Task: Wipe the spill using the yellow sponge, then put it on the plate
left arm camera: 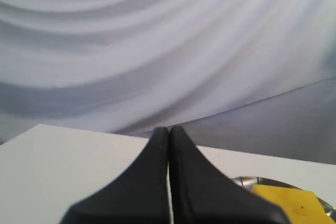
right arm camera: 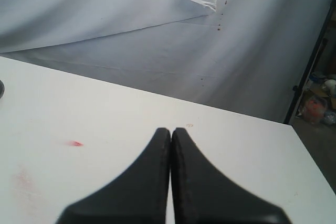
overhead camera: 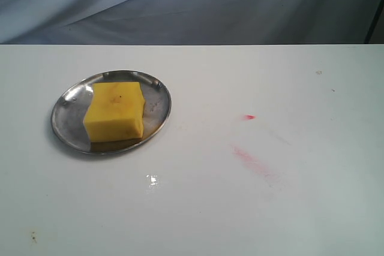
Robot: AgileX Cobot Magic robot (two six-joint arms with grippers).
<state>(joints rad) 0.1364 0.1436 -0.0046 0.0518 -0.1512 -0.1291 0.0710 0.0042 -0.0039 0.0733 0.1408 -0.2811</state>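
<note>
The yellow sponge point(overhead camera: 115, 112) lies on the silver plate point(overhead camera: 157, 107) at the table's left, upright and inside the rim. In front of the plate a small translucent wet spot with a bright glint, the spill point(overhead camera: 152, 179), sits on the white table. Neither gripper shows in the exterior view. In the left wrist view my left gripper point(left arm camera: 168, 129) is shut and empty, with the plate's rim point(left arm camera: 242, 181) and a corner of the sponge point(left arm camera: 291, 203) off to one side beyond it. My right gripper point(right arm camera: 171, 130) is likewise shut with nothing in it, above bare table.
Faint red marks stain the table right of the middle: a small dot point(overhead camera: 249, 117) and a longer smear point(overhead camera: 252, 161); the dot point(right arm camera: 76, 143) also shows in the right wrist view. Grey cloth hangs behind the table's far edge.
</note>
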